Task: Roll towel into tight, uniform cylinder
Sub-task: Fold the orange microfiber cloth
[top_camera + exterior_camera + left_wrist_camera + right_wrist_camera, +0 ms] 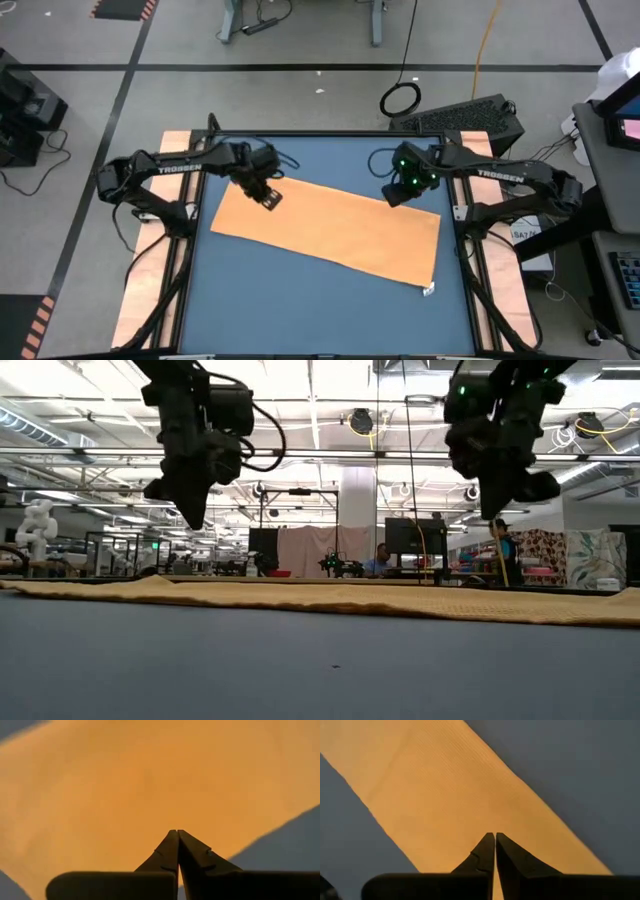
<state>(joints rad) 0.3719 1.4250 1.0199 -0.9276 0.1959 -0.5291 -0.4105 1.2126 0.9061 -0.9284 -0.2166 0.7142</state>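
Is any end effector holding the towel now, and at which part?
Nothing is held. Both the left end effector and the right end effector are shut and hang above the flat towel.

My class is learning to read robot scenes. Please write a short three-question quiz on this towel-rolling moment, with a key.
1. True or false: the towel is already rolled into a cylinder.
2. Multiple choice: the left gripper is A) shut above the towel, B) open on the table, C) holding the towel's tag.
3. Fill in: the small white tag lies at the towel's corner nearer the ___ arm.

Key: 1 false, it lies flat and unrolled. 2 A; the right gripper is also shut, holding nothing. 3 right.
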